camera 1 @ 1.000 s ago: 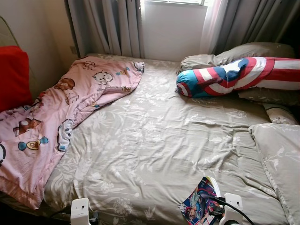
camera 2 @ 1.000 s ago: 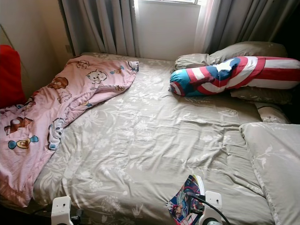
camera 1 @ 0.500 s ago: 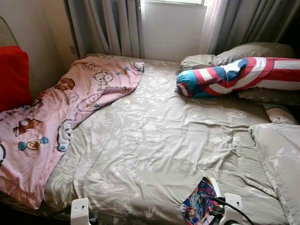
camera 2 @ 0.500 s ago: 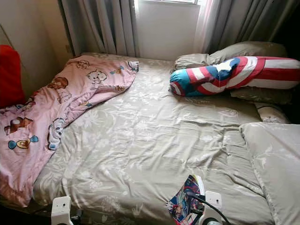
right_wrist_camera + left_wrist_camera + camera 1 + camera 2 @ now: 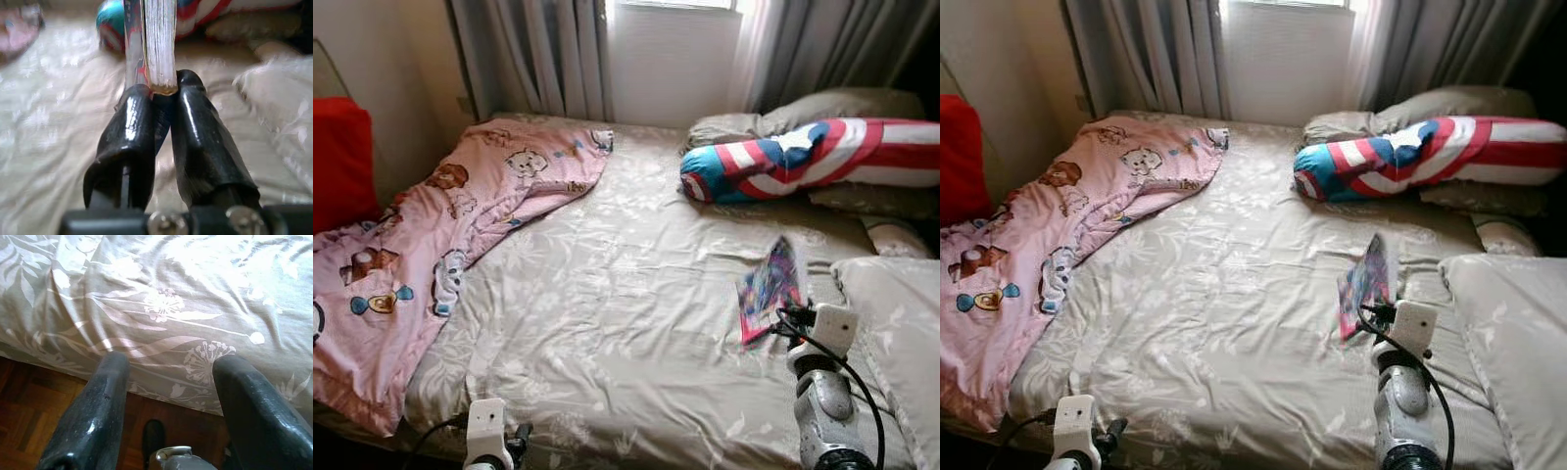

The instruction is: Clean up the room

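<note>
Gripping a thick colourful comic book [image 5: 767, 292] by its lower edge, right claw [image 5: 161, 105] holds it upright above the grey floral bed sheet [image 5: 607, 294], near the grey pillow [image 5: 896, 323]. Left claw [image 5: 166, 377] spread wide, empty, at the bed's near edge.
</note>
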Robot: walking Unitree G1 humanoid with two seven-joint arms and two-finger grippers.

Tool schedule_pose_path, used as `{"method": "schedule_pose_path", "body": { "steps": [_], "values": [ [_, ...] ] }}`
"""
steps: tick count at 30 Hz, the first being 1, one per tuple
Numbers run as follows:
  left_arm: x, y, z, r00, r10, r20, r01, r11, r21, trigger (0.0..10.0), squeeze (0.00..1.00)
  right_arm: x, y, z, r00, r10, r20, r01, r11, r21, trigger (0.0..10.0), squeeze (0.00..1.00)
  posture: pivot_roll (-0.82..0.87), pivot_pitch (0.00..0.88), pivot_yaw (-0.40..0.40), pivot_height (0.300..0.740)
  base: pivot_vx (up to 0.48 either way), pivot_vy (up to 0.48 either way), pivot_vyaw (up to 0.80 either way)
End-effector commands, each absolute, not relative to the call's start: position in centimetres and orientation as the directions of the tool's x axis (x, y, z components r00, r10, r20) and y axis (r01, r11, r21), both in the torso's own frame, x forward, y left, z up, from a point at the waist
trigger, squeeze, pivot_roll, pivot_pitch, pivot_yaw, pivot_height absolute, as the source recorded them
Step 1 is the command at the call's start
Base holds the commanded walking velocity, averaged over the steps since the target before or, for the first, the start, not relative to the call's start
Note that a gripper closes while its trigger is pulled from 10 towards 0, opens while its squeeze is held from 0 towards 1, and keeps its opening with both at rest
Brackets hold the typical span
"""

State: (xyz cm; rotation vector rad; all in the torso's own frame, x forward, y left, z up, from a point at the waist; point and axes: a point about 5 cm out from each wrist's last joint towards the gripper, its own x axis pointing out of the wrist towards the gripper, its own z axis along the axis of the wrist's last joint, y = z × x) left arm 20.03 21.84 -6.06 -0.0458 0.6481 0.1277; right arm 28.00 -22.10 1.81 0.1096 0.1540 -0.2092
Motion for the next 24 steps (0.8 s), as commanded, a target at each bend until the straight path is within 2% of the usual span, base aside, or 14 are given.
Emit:
{"method": "schedule_pose_path", "body": {
  "steps": [1, 6, 7, 10, 14, 19, 24],
  "values": [
    [19.9, 22.0, -6.1, 0.792, 0.105, -0.602, -0.143, 0.99, -0.016, 10.0, 0.0, 26.9, -22.1, 0.5, 0.953, -0.207, -0.222, 0.233, 0.968, 0.096, 10.0, 0.0, 0.07, 0.0, -0.085, 0.74, 0.0, 0.0, 0.0],
    [20.6, 22.1, -5.5, 0.823, 0.111, -0.557, -0.147, 0.989, -0.02, 10.0, 0.0, 26.7, -22.0, 0.3, 0.953, -0.204, -0.226, 0.234, 0.965, 0.116, 10.0, 0.0, 0.06, 0.0, -0.082, 0.74, 0.0, 0.0, 0.0],
    [21.8, 22.3, -4.4, 0.868, 0.125, -0.482, -0.152, 0.988, -0.019, 10.0, 0.0, 26.5, -22.0, -0.1, 0.947, -0.205, -0.247, 0.254, 0.949, 0.185, 10.0, 0.0, 0.06, 0.0, -0.079, 0.74, 0.0, 0.0, 0.0],
    [23.4, 22.6, -2.6, 0.922, 0.142, -0.361, -0.16, 0.987, -0.02, 10.0, 0.0, 26.1, -21.6, -0.7, 0.944, -0.175, -0.28, 0.256, 0.922, 0.291, 10.0, 0.0, 0.06, 0.0, -0.076, 0.74, 0.0, 0.0, 0.0],
    [24.9, 22.4, -0.6, 0.966, 0.118, -0.231, -0.128, 0.991, -0.029, 10.0, 0.0, 25.6, -20.8, -1.2, 0.952, -0.115, -0.285, 0.212, 0.917, 0.338, 10.0, 0.0, 0.07, 0.0, -0.074, 0.74, 0.0, 0.0, 0.0],
    [25.1, 21.8, 0.0, 0.981, 0.084, -0.177, -0.09, 0.996, -0.024, 10.0, 0.0, 25.6, -20.1, -1.4, 0.955, -0.074, -0.286, 0.176, 0.921, 0.349, 10.0, 0.0, 0.08, 0.0, -0.069, 0.74, 0.0, 0.0, 0.0],
    [24.1, 21.5, 0.5, 0.991, 0.063, -0.118, -0.066, 0.998, -0.02, 10.0, 0.0, 26.0, -19.8, -0.7, 0.975, -0.041, -0.219, 0.135, 0.891, 0.433, 10.0, 0.0, 0.07, 0.0, -0.065, 0.74, 0.0, 0.0, 0.0]
  ]
}}
